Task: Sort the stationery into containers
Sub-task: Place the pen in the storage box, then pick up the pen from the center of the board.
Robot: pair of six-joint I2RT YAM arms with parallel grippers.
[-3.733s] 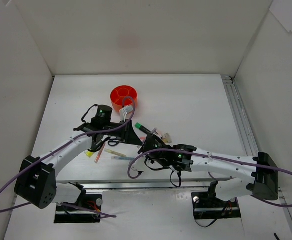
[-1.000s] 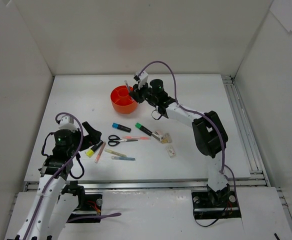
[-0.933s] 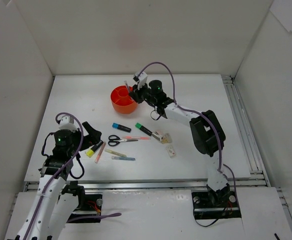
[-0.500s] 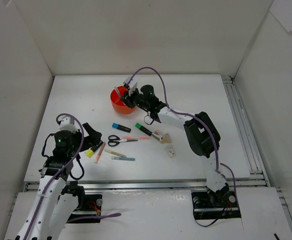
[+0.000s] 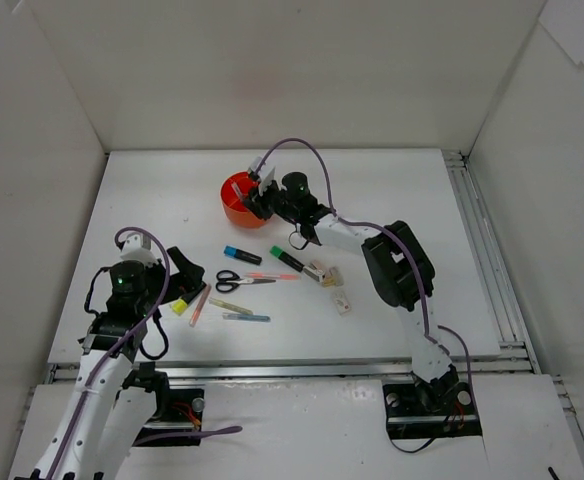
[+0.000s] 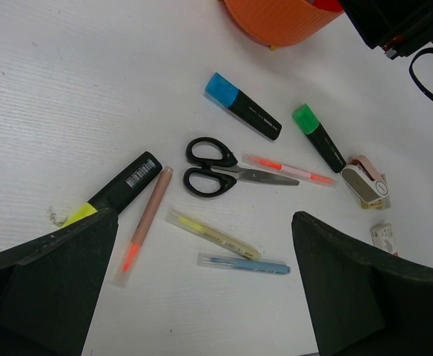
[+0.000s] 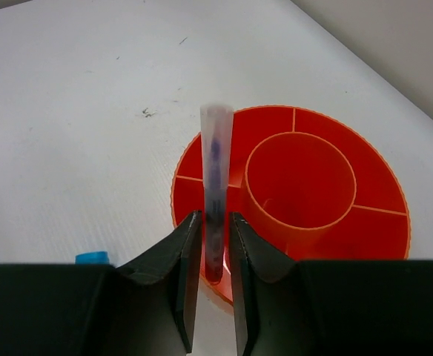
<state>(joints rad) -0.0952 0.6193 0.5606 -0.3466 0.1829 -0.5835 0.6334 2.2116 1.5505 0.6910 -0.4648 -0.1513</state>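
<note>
The orange organiser (image 7: 383, 222) stands at the back of the table, also in the top view (image 5: 234, 208). My right gripper (image 7: 214, 222) hovers over its left ring compartment. A thin clear pen (image 7: 215, 163) stands upright between the jaws with its lower end in that compartment, and the jaws are narrowly open with a sliver of gap beside it. My left gripper (image 6: 202, 219) is wide open above the loose stationery: scissors (image 6: 224, 168), blue highlighter (image 6: 242, 107), green highlighter (image 6: 319, 138), yellow highlighter (image 6: 120, 188), and orange (image 6: 144, 222), yellow (image 6: 213, 233) and blue (image 6: 244, 263) pens.
A pink pen (image 6: 287, 168) lies beside the scissor blades. A small beige tape dispenser (image 6: 366, 183) and a white eraser (image 6: 383, 236) sit to the right of it. White walls enclose the table on three sides. A metal rail (image 5: 482, 250) runs along the right edge.
My right arm carried the pen leftward over the organiser's ring compartment, and its jaws have loosened slightly around the pen. The left arm has moved back to the left and opened wide.
</note>
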